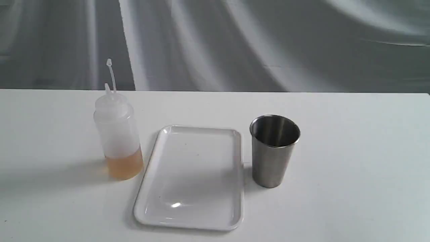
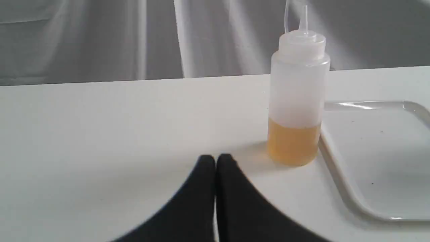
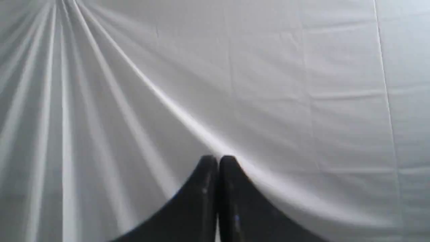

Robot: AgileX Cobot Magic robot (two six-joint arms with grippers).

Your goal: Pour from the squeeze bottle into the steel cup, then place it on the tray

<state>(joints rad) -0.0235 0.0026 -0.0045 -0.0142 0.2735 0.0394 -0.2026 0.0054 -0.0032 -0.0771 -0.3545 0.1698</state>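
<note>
White table [image 1: 352,168], grey draped cloth [image 1: 235,43] behind. We see the squeeze bottle [image 1: 117,134] upright on the left in the exterior view, just beside the tray [image 1: 195,174], which lies bare in the middle. The steel cup [image 1: 273,151] stands upright just beside the tray's right edge. The bottle is translucent white with a cone nozzle, its cap strap sticks up, and amber liquid fills its lower part. The left gripper [image 2: 215,160] has its fingers pressed together, empty, well above the table and short of the bottle. The right gripper [image 3: 217,160] is likewise together and empty, facing only cloth. We judge nothing is begun: the step in hand is reaching for the bottle. The next move calls for parting the left fingers and closing them round the bottle's body.
</note>
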